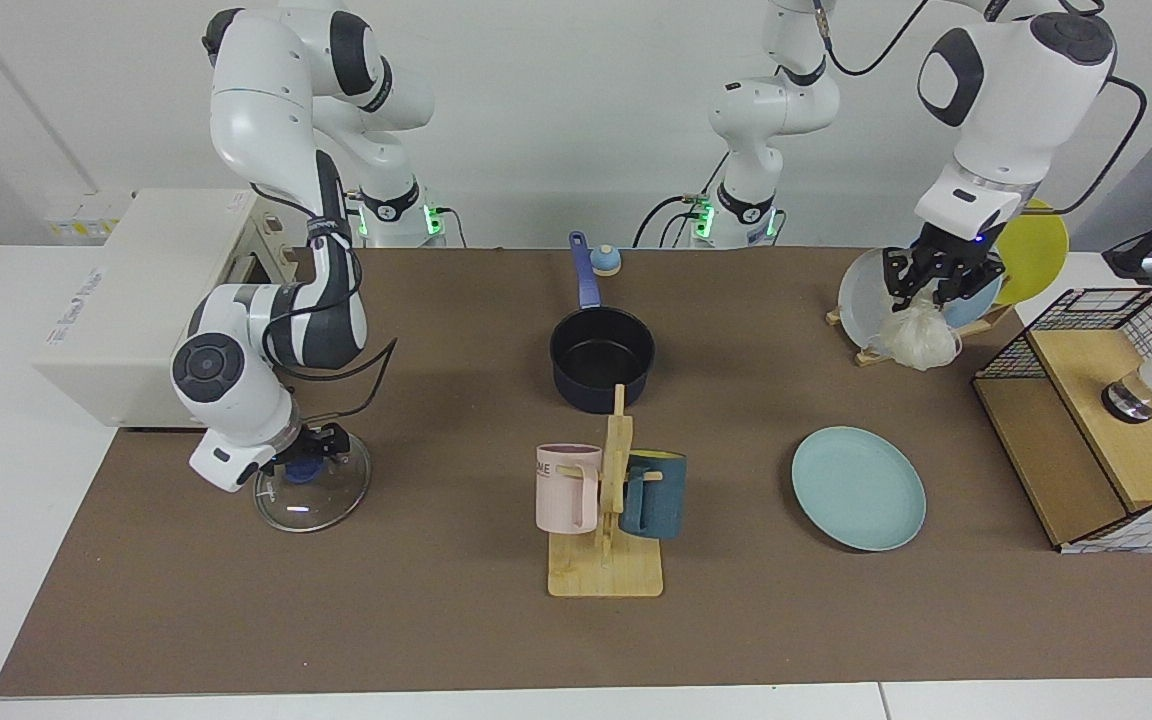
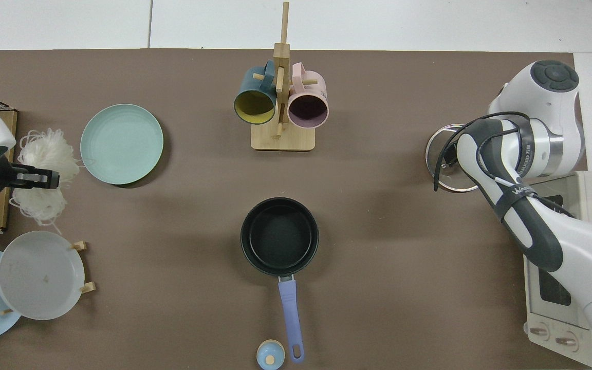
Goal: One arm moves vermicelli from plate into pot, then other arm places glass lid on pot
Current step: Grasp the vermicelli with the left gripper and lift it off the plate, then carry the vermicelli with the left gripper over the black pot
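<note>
Nearest the camera in the facing view, the mug stand [image 1: 605,530] sits mid-table, the plate [image 1: 857,487] bare beside it. The glass lid [image 1: 313,486] lies flat on the mat with the right gripper [image 1: 306,460] low over its blue knob; can't tell if the fingers have closed on it, so this arm looks to be waiting. Further back, the pot [image 1: 601,357] is empty. Furthest, the left gripper [image 1: 939,277] is clamped on the vermicelli [image 1: 920,340], which dangles in the air in front of the plate rack [image 1: 886,300]. Step in hand: carrying the noodles. Next move likely needs a swing across to above the pot, well apart from here, then opening.
</note>
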You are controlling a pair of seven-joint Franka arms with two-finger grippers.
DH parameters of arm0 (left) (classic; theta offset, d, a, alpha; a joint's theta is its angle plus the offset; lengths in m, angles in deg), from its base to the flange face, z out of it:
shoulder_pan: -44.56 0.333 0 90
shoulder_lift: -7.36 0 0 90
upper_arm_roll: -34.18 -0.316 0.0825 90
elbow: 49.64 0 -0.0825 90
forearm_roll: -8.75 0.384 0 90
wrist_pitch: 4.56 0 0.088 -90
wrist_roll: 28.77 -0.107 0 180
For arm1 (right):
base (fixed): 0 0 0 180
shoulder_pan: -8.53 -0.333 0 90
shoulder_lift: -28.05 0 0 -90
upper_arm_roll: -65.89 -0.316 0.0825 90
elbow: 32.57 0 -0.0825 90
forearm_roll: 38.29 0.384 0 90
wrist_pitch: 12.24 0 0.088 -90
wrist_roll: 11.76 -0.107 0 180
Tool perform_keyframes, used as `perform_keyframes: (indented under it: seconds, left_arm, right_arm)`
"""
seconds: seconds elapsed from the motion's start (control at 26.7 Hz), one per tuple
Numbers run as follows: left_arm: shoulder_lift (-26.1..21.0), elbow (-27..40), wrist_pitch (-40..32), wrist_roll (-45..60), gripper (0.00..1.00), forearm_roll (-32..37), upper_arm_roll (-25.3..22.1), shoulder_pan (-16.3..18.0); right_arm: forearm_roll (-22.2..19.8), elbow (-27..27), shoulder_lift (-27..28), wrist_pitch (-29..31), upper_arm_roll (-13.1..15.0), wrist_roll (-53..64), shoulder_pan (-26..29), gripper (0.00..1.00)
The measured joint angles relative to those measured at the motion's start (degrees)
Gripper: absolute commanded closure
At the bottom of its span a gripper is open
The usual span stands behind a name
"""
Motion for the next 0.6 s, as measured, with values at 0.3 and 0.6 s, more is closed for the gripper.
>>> perform_keyframes:
  seconds: [0.3,0.6]
  left_arm:
    - [0.1,1.4,1.5,12.1,1.00,-2.1,8.3,-0.6]
    - [0.0,2.0,6.2,24.3,1.00,-2.7,17.6,-0.7]
  right_arm:
    - [0.0,-0.3,0.2,0.0,-0.1,0.0,0.0,0.84]
    - [0.1,-0.5,0.3,-0.1,-0.1,-0.1,-0.2,1.00]
